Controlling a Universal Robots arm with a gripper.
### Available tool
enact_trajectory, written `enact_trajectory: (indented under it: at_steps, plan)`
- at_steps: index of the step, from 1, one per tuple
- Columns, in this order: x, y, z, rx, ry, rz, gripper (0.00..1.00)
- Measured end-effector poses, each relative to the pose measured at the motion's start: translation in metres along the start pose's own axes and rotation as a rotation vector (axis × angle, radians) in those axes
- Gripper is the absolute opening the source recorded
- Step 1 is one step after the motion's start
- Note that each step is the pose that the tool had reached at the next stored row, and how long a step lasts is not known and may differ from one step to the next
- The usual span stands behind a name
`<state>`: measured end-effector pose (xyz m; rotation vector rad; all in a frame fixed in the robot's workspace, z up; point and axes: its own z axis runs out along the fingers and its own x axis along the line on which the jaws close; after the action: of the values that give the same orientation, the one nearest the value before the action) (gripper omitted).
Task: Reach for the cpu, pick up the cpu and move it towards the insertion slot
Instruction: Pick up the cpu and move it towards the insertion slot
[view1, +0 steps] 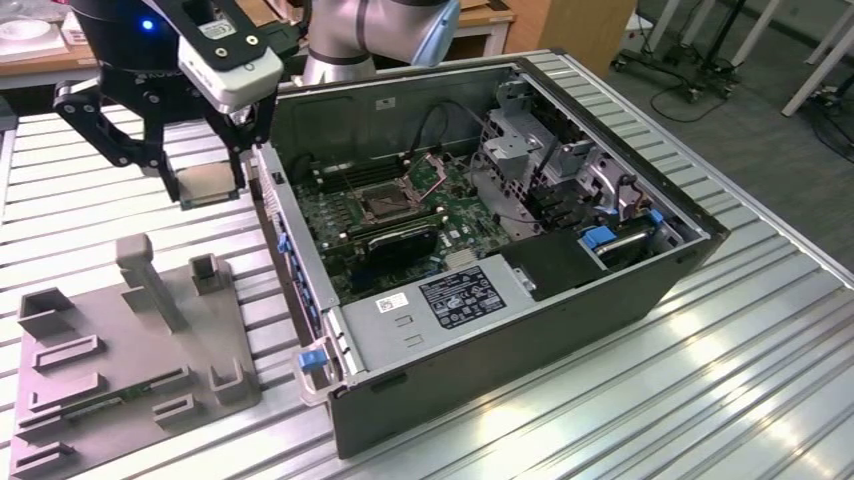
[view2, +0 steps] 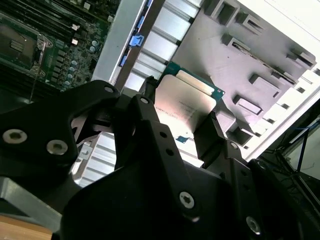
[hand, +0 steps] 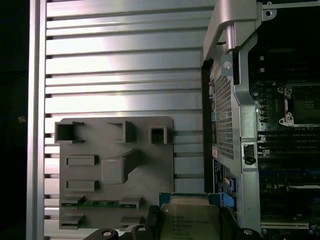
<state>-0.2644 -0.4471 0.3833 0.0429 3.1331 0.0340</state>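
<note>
The end effector (view1: 211, 185) grips the cpu (view1: 210, 184) at the exterior view's upper left. The carry step seems underway. Reaching the insertion slot (view1: 379, 206) at frame centre calls for clearing the case wall.

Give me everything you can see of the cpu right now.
The cpu is a flat square chip with a silvery metal top bearing print and a thin green rim. The gripper holds it by opposite edges between its black fingers. In the exterior view it hangs above the slatted table, between the gray tray and the open computer case, outside the case wall.
</note>
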Motion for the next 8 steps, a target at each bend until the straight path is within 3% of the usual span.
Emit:
enact_trajectory:
  at_steps: [8]
  plan:
    - [-0.0113, 0.0003, 0.0003, 0.0000, -0.0001, 0.001, 0.55]
